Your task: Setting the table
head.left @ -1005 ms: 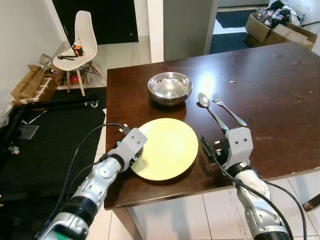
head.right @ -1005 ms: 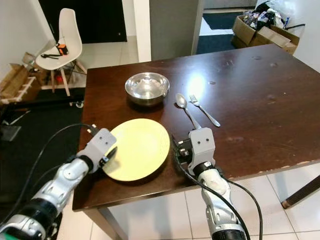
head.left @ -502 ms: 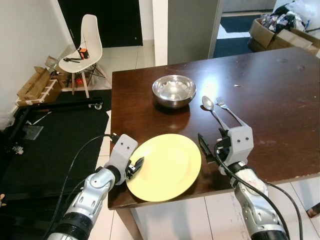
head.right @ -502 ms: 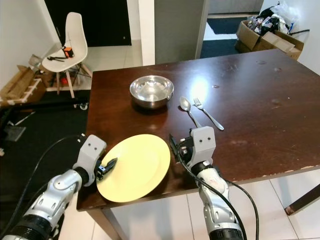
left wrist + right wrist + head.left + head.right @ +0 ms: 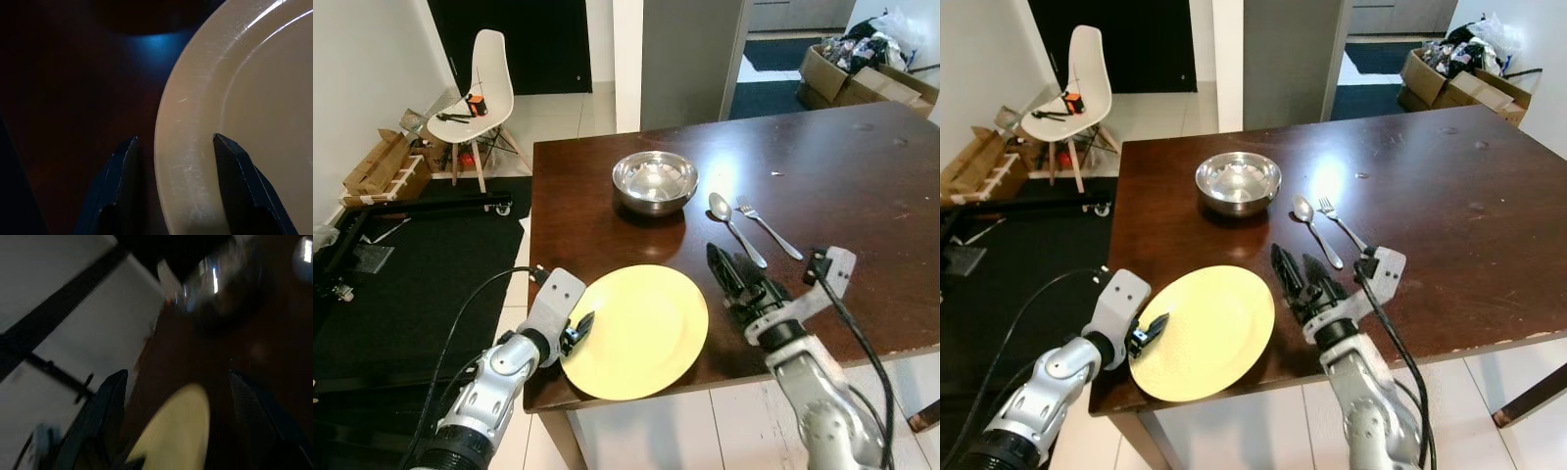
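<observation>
we have the yellow plate [image 5: 634, 330] at the table's [image 5: 862, 147] near edge, our left gripper [image 5: 576, 331] open astride its rim, right gripper [image 5: 1298, 277] open beside it; bowl [image 5: 654, 181], spoon [image 5: 734, 226] and fork [image 5: 768, 226] still need arranging.

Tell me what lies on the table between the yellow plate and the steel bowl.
Nothing: in the left eye view, only bare dark table separates the yellow plate from the steel bowl. The spoon lies off to the right.

The head views are evenly lit and sharp, with white glare on the dark counter [image 5: 862, 186] beside the bowl [image 5: 654, 180]. Both wrist views are dim; the right one is smeared by motion blur.
</observation>
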Tool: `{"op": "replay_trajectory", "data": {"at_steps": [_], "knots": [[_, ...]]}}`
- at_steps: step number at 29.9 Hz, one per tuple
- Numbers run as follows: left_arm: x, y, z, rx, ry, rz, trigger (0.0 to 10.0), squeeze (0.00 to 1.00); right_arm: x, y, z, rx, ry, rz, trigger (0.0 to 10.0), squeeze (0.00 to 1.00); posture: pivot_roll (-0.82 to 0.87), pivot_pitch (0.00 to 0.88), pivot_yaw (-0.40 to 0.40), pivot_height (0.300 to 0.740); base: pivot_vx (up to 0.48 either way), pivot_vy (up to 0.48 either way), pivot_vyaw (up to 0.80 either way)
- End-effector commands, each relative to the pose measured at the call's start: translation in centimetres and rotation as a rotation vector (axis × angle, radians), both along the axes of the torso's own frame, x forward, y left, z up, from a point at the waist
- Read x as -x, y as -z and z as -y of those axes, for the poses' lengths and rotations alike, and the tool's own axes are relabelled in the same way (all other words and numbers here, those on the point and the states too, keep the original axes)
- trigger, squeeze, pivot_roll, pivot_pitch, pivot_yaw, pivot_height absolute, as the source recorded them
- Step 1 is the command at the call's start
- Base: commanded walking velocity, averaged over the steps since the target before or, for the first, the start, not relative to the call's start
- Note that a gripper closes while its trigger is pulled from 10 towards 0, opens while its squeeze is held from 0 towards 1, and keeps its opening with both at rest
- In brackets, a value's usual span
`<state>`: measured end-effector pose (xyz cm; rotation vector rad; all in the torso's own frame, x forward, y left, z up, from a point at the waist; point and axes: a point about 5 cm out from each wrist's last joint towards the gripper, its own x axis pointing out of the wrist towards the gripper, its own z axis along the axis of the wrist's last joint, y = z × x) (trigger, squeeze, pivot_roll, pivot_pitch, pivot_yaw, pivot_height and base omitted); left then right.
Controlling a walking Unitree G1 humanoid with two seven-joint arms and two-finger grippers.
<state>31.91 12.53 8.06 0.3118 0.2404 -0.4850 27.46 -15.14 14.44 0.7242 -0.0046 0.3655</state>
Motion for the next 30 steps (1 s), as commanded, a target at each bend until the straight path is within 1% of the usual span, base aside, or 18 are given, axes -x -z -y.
{"op": "replay_trajectory", "data": {"at_steps": [1, 3, 4, 6, 7, 10, 11, 14, 17, 18, 19, 21, 22, 23, 26, 27, 28, 30], "knots": [[2.0, 4.1, -1.0, -0.083, -0.020, -0.189, 10.0, 0.00, 0.6, 0.7, -1.1, -0.031, -0.038, -0.080, 10.0, 0.00, -0.11, 0.052, 0.103, 0.740, 0.000, 0.000, 0.00], [1.9, 4.1, -1.0, -0.085, -0.025, -0.189, 10.0, 0.00, 1.3, 1.6, -1.7, -0.034, -0.062, -0.137, 10.0, 0.00, -0.11, 0.052, 0.103, 0.740, 0.000, 0.000, 0.00], [1.9, 4.1, -1.0, -0.085, -0.025, -0.189, 10.0, 0.00, 1.3, 1.6, -1.7, -0.034, -0.062, -0.137, 10.0, 0.00, -0.11, 0.052, 0.103, 0.740, 0.000, 0.000, 0.00], [1.9, 4.0, -0.9, -0.082, -0.027, -0.188, 10.0, 0.00, 1.4, 2.6, -2.2, -0.042, -0.068, -0.190, 10.0, 0.00, -0.11, 0.052, 0.100, 0.740, 0.000, 0.000, 0.00], [1.9, 4.0, -0.9, -0.082, -0.027, -0.188, 10.0, 0.00, 1.4, 2.6, -2.2, -0.042, -0.068, -0.190, 10.0, 0.00, -0.11, 0.052, 0.100, 0.740, 0.000, 0.000, 0.00], [1.8, 3.9, -0.9, -0.079, -0.028, -0.185, 10.0, 0.00, 0.8, 2.7, -2.2, -0.095, -0.065, -0.231, 10.0, 0.00, -0.11, 0.052, 0.101, 0.740, 0.000, 0.000, 0.00], [1.8, 3.9, -0.9, -0.079, -0.028, -0.185, 10.0, 0.00, 0.8, 2.7, -2.2, -0.095, -0.065, -0.231, 10.0, 0.00, -0.11, 0.052, 0.101, 0.740, 0.000, 0.000, 0.00], [1.8, 3.8, -1.0, -0.080, -0.032, -0.182, 10.0, 0.00, -0.1, 2.5, -2.2, -0.131, -0.083, -0.245, 10.0, 0.00, -0.10, 0.050, 0.099, 0.740, 0.000, 0.000, 0.00], [1.8, 3.8, -1.0, -0.080, -0.033, -0.181, 10.0, 0.00, -0.5, 2.5, -2.3, -0.144, -0.103, -0.252, 10.0, 0.00, -0.10, 0.048, 0.099, 0.740, 0.000, 0.000, 0.00], [1.8, 3.7, -1.1, -0.079, -0.037, -0.178, 10.0, 0.00, -1.1, 2.6, -3.0, -0.158, -0.166, -0.269, 10.0, 0.00, -0.09, 0.047, 0.095, 0.740, 0.000, 0.000, 0.00], [1.8, 3.7, -1.1, -0.079, -0.037, -0.178, 10.0, 0.00, -1.1, 2.6, -3.0, -0.158, -0.166, -0.269, 10.0, 0.00, -0.09, 0.047, 0.095, 0.740, 0.000, 0.000, 0.00], [1.8, 3.7, -1.1, -0.077, -0.041, -0.176, 10.0, 0.00, -1.5, 2.9, -3.8, -0.171, -0.229, -0.297, 10.0, 0.00, -0.08, 0.046, 0.091, 0.740, 0.000, 0.000, 0.00], [1.7, 3.6, -1.1, -0.074, -0.043, -0.173, 10.0, 0.00, -1.7, 3.4, -4.5, -0.165, -0.282, -0.329, 10.0, 0.00, -0.07, 0.046, 0.087, 0.740, 0.000, 0.000, 0.00], [1.7, 3.6, -1.1, -0.074, -0.043, -0.173, 10.0, 0.00, -1.7, 3.4, -4.5, -0.165, -0.282, -0.329, 10.0, 0.00, -0.07, 0.046, 0.087, 0.740, 0.000, 0.000, 0.00], [1.7, 3.5, -1.0, -0.070, -0.047, -0.167, 10.0, 0.00, -1.7, 4.1, -5.3, -0.154, -0.350, -0.375, 10.0, 0.00, -0.06, 0.047, 0.079, 0.740, 0.000, 0.000, 0.00], [1.7, 3.5, -1.0, -0.070, -0.047, -0.167, 10.0, 0.00, -1.7, 4.1, -5.3, -0.154, -0.350, -0.375, 10.0, 0.00, -0.06, 0.047, 0.079, 0.740, 0.000, 0.000, 0.00], [1.8, 3.4, -1.0, -0.067, -0.050, -0.163, 10.0, 0.00, -1.7, 4.8, -5.7, -0.140, -0.380, -0.414, 10.0, 0.00, -0.06, 0.047, 0.072, 0.740, 0.000, 0.000, 0.00], [1.8, 3.4, -1.0, -0.067, -0.050, -0.163, 10.0, 0.00, -1.7, 4.8, -5.7, -0.140, -0.380, -0.414, 10.0, 0.00, -0.06, 0.047, 0.072, 0.740, 0.000, 0.000, 0.00]]}}
